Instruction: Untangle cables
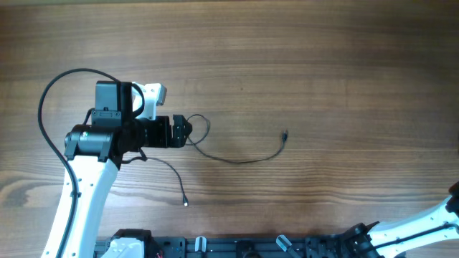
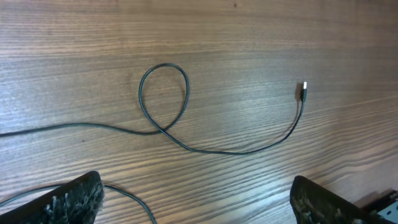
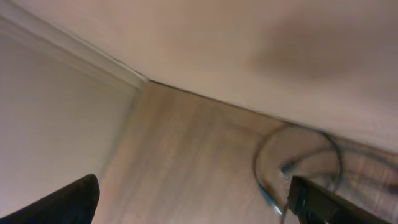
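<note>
A thin dark cable [image 1: 237,159] lies on the wooden table, with a small loop [image 1: 199,129] partway along it and a plug [image 1: 285,134] at its right end. In the left wrist view the loop [image 2: 163,96] crosses itself and the strand runs right to the plug [image 2: 303,91]. A second thin cable [image 1: 174,175] runs from under the left arm to a plug [image 1: 186,203] near the front, and a stretch of it [image 2: 134,199] shows by the left finger. My left gripper [image 1: 183,131] [image 2: 199,205] is open and empty just left of the loop. My right gripper [image 3: 193,202] is open and empty, far from both cables.
The right arm [image 1: 423,223] lies low at the front right corner. Its wrist view is blurred, shows wall and table top, and has blurred wires [image 3: 298,162] at the right. A thick black robot cable [image 1: 50,93] arcs over the left arm. A black rail [image 1: 237,247] lines the front edge.
</note>
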### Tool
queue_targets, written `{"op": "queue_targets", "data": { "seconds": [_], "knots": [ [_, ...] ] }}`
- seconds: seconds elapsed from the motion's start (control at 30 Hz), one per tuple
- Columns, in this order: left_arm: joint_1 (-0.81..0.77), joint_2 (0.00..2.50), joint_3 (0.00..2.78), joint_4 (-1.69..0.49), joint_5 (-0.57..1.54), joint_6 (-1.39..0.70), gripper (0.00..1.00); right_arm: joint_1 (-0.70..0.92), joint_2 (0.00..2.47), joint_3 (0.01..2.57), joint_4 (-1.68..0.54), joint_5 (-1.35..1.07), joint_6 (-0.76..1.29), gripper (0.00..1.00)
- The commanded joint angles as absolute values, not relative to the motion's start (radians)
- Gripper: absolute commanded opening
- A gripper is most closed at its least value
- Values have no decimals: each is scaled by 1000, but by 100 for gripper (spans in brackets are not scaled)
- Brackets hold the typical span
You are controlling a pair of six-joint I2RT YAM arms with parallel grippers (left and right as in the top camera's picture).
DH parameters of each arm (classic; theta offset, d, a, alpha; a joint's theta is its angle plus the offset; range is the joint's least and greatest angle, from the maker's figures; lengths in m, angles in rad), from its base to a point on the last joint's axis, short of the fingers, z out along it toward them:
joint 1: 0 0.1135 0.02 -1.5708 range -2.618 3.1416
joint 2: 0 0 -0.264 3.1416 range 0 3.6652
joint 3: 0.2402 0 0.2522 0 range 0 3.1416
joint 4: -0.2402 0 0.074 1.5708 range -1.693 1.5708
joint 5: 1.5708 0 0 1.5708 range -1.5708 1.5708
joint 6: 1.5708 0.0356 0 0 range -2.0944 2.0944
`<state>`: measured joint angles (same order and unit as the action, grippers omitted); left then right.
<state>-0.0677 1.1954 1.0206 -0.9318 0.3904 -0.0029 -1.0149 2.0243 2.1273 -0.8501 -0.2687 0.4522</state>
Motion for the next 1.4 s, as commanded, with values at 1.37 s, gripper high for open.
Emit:
{"op": "queue_targets", "data": {
  "seconds": [1.37],
  "knots": [
    [469,1198,1021,-985,426,-186,100,641,2152,1750,-958,-472,-618,100]
  ]
}}
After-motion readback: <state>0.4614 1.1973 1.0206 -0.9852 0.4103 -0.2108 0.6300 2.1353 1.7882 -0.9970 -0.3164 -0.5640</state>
